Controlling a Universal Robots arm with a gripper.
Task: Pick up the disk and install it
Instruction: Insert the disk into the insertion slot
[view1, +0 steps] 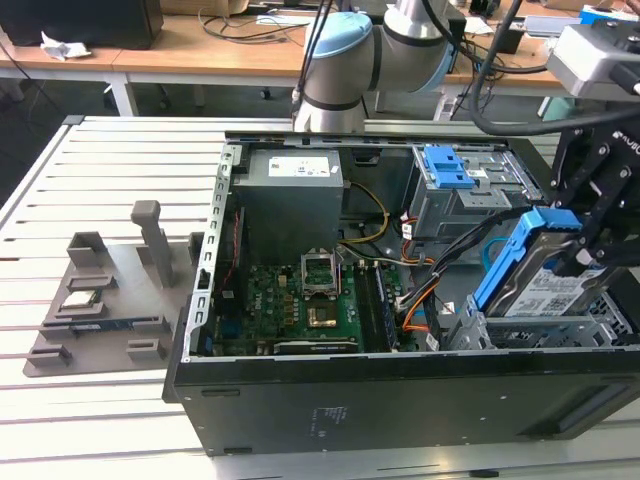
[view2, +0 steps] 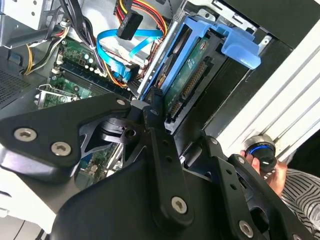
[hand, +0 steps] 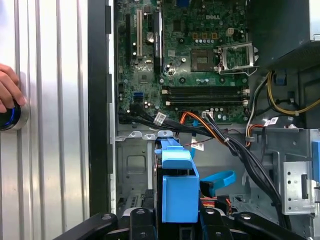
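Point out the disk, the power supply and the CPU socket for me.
disk (view1: 545, 285): exterior view, on its labelled metal face.
power supply (view1: 290, 195): exterior view, on its grey top panel.
CPU socket (hand: 204, 60): first wrist view, on the open socket's dark centre.

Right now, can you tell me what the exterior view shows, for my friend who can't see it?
A black robot gripper holds a flat silver-grey disk in a bright blue plastic frame, tilted over the metal drive cage of an open black computer case. The green motherboard lies inside, on a slatted metal table.
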